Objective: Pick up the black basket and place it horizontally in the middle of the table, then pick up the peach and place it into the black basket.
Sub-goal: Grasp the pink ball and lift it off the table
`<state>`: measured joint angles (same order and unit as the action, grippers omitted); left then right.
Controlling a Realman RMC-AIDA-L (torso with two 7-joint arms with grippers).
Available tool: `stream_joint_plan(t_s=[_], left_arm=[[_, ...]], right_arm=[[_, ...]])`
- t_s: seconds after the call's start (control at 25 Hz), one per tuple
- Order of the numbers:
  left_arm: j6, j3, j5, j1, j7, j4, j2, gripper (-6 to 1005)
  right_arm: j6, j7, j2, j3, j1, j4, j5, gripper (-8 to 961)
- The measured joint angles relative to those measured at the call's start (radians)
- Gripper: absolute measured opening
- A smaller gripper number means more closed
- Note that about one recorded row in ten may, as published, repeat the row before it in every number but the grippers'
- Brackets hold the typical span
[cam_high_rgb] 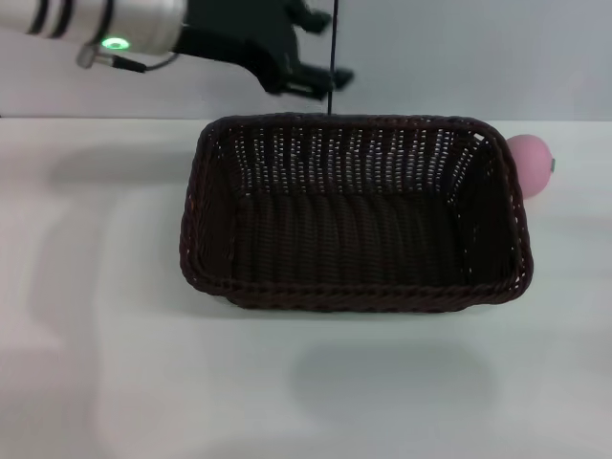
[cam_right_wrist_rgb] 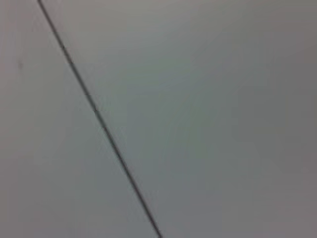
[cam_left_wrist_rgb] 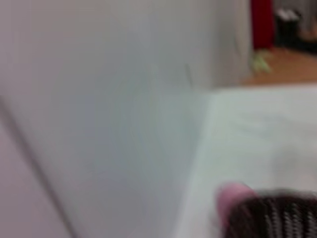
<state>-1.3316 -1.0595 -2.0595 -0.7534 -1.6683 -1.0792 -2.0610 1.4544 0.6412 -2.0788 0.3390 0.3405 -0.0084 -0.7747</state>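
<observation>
The black basket [cam_high_rgb: 354,215] stands upright on the white table [cam_high_rgb: 96,335], its long side running left to right, about the middle. The pink peach [cam_high_rgb: 532,164] rests on the table just outside the basket's far right corner. My left gripper [cam_high_rgb: 317,50] hangs above and behind the basket's far rim, open and empty, not touching anything. The left wrist view shows, blurred, the peach [cam_left_wrist_rgb: 232,196] beside a corner of the basket [cam_left_wrist_rgb: 277,215]. The right arm is out of view.
A pale wall rises behind the table's far edge [cam_high_rgb: 478,119]. A thin dark seam runs down the wall by the left gripper. The right wrist view shows only a plain grey surface crossed by a dark line [cam_right_wrist_rgb: 99,119].
</observation>
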Motion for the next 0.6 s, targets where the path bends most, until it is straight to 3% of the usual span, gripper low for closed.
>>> stream_joint_plan(t_s=[0.24,0.32,0.36,0.44,0.52,0.56,0.6], left_arm=[[0.059,0.081,0.435,0.156,0.203,0.082,-0.002,703],[0.055,0.087,0.642,0.216,0.329,0.160,-0.003,702],[0.023,0.085,0.829,0.260,0.446,0.253,-0.002,701],[0.002,0.086,0.892,0.276,0.488,0.295,-0.002,700],[-0.047,0.092,0.992,0.298,0.555,0.381,-0.002,699],[-0.096,0.095,1.074,0.315,0.605,0.452,-0.002,699],[-0.096,0.095,1.074,0.315,0.605,0.452,-0.002,698]], right_arm=[[-0.001,0.107,0.008,0.107,-0.021,-0.061,-0.021,545],[-0.007,0.206,0.010,0.152,-0.039,-0.126,-0.054,549],[-0.013,0.319,0.012,0.176,-0.058,-0.214,-0.131,552],[-0.015,0.373,0.015,0.179,-0.064,-0.257,-0.179,556],[-0.022,0.520,0.028,0.181,-0.071,-0.371,-0.320,560],[-0.027,0.658,0.045,0.179,-0.069,-0.462,-0.460,562],[-0.027,0.658,0.045,0.179,-0.069,-0.462,-0.460,565]])
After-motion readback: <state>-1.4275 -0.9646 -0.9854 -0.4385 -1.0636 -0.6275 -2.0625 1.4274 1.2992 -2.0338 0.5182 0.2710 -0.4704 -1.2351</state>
